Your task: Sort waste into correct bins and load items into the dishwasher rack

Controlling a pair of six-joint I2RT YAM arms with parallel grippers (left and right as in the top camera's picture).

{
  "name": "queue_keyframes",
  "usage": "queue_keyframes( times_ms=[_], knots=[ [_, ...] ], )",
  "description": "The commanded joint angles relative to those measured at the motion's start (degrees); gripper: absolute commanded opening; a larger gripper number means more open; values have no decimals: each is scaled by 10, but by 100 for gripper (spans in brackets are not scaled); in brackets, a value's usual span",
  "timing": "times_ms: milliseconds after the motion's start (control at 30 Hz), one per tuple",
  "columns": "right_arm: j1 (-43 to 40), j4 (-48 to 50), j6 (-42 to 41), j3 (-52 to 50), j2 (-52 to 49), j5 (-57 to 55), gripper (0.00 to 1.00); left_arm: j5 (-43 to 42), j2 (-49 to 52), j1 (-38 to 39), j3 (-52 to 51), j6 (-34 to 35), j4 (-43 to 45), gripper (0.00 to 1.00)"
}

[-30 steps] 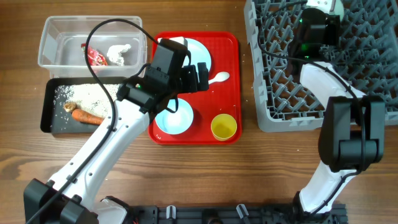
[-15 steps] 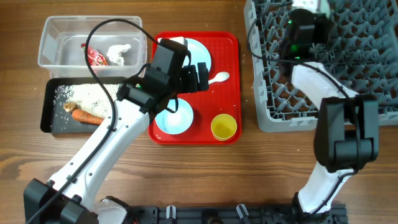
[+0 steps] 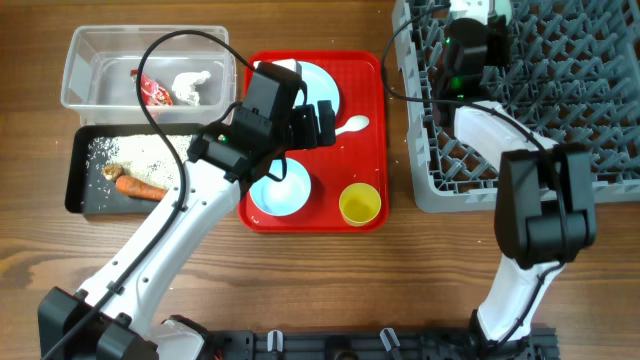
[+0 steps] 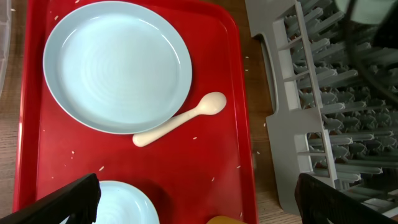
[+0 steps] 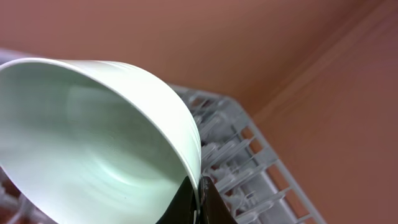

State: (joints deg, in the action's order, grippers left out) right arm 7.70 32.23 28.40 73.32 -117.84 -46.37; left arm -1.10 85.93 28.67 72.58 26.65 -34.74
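Pinching only the rim of the pale-green round bowl (image 5: 93, 143), the right end effector (image 5: 197, 196) may let it swivel loose over the grey pegged plastic rack (image 5: 249, 165) beneath it.

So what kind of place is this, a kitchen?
Probably a robot practice table for clearing meals, not a real kitchen: a grey dishwasher rack, a red tray of dishes, and a black tray holding a carrot and rice.
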Motion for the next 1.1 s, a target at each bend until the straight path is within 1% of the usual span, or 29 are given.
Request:
queue_keyframes(
  times_ms=[0,167,200,300,333,400,433,467,500,600,633,667,733,800,933,1067],
  knots=[
    [-3,3,1,2,-33,-14,4,7,1,-3,-1,-7,2,100],
    [-1,31,4,2,-33,-57,4,7,1,-3,-1,-7,2,100],
    [1,32,15,2,-33,-62,5,7,1,-3,-1,-7,2,100],
    [14,29,57,2,-33,-68,14,7,1,-3,-1,-7,2,100],
    [22,28,68,2,-33,-69,21,7,1,-3,-1,-7,2,100],
    [37,28,83,2,-33,-69,40,7,1,-3,-1,-7,2,100],
    [44,28,88,2,-33,-69,45,7,1,-3,-1,-7,2,100],
    [51,26,90,2,-33,-69,54,7,1,-3,-1,-7,2,100],
    [57,24,90,2,-33,-69,60,7,1,-3,-1,-7,2,100],
    [68,12,89,2,-33,-78,73,7,1,-3,-1,-7,2,100],
    [71,12,86,2,-33,-87,84,7,1,-3,-1,-7,2,100],
    [71,16,76,2,-32,-96,90,7,1,-3,-1,-7,2,100],
    [71,16,50,2,-28,-111,93,7,1,-3,-1,-7,2,100],
    [71,16,27,2,-20,-126,93,7,1,-3,-1,-7,2,100],
    [78,16,18,2,4,-137,94,7,1,-3,-1,-7,2,100],
    [89,13,-12,2,57,-139,93,7,1,-3,-1,-7,2,100]
  ],
)
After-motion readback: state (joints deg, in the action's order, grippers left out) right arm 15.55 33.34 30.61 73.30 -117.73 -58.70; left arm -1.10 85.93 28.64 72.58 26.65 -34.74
